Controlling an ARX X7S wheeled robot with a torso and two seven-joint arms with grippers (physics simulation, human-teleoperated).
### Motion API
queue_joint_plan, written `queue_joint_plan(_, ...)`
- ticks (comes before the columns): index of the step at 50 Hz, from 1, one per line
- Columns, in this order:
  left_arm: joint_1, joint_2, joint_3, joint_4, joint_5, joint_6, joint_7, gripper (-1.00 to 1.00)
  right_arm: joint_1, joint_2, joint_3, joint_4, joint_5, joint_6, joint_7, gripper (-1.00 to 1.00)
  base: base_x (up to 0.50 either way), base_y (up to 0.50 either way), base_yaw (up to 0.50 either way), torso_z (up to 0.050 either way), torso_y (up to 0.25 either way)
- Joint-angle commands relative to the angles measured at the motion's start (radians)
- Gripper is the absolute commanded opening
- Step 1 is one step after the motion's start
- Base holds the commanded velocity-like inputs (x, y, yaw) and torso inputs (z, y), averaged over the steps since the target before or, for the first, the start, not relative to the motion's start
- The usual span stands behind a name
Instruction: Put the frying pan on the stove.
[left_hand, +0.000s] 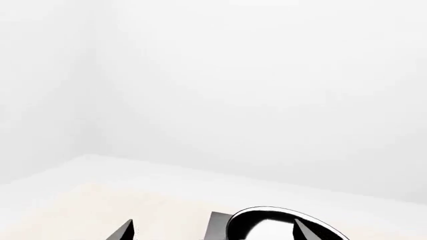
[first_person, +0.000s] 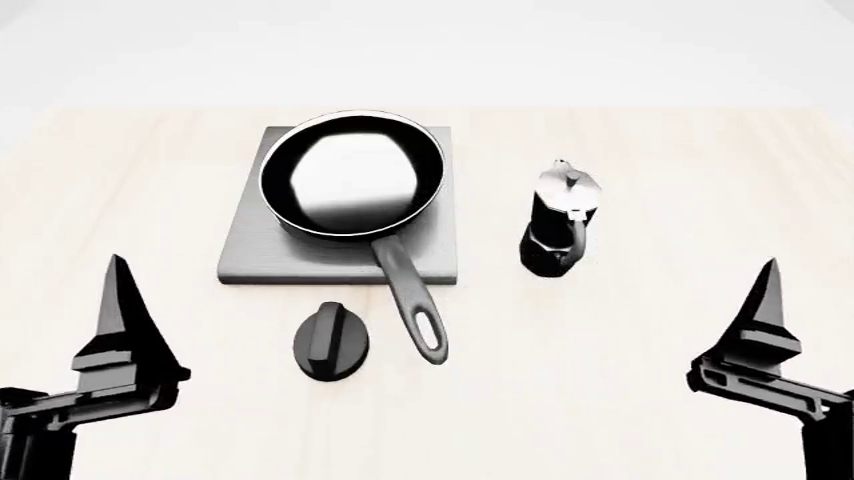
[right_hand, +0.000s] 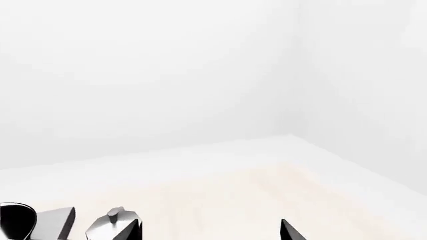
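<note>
Frying pan (first_person: 352, 173) first, since it matters most: from my head camera it sits on the stove (first_person: 256, 250), its round black body over the far part of the slab and hiding the raised rings, its long handle running back toward me past the near edge to a slotted end above the tabletop. My left gripper (first_person: 123, 300) and right gripper (first_person: 765, 300) both hang low at the near corners, well apart from everything, holding nothing; each shows only one dark pointed finger in that view, but the wrist cameras show two fingertips (left_hand: 124, 231) spread wide with clear space between, so both are released. In the left wrist view only a sliver of the pan's glossy rim (left_hand: 280, 212) and a grey stove corner (left_hand: 219, 225) peek in, cut off by the frame. In the right wrist view the pan's edge (right_hand: 15, 220), a stove corner (right_hand: 57, 220) and the top of the moka pot (right_hand: 115, 222) are likewise cropped. On the pale wooden table (first_person: 667, 400), the tall faceted moka pot (first_person: 561, 220) stands upright beside the stove, apart from it, and a small round black knob (first_person: 331, 342) lies near the stove's front edge, just beside the pan's handle; I cannot tell whether they touch. The pan's inside shines almost white.
</note>
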Motion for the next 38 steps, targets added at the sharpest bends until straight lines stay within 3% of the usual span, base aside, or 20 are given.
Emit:
queue_joint_plan(1,0.049,-0.012,-0.062,-0.001,-0.018,0.033,-0.006,1.0,-0.17,0.042,0.156,-0.007,0.013,-0.092,0.02,1.0,0.0,0.0,0.0,0.0,0.0)
queue_joint_plan(13,0.123,-0.015,-0.147,-0.005,-0.041,0.081,-0.004,1.0,-0.36,0.026,0.346,-0.014,0.023,-0.163,0.004,1.0,0.0,0.0,0.0,0.0,0.0)
queue_joint_plan(24,0.189,-0.013,-0.231,-0.011,-0.067,0.12,-0.001,1.0,-0.533,-0.057,0.541,-0.015,0.043,-0.223,-0.056,1.0,0.0,0.0,0.0,0.0,0.0)
queue_joint_plan(38,0.294,0.009,-0.364,-0.013,-0.107,0.176,0.01,1.0,-0.588,-0.198,0.693,-0.028,0.09,-0.197,-0.163,1.0,0.0,0.0,0.0,0.0,0.0)
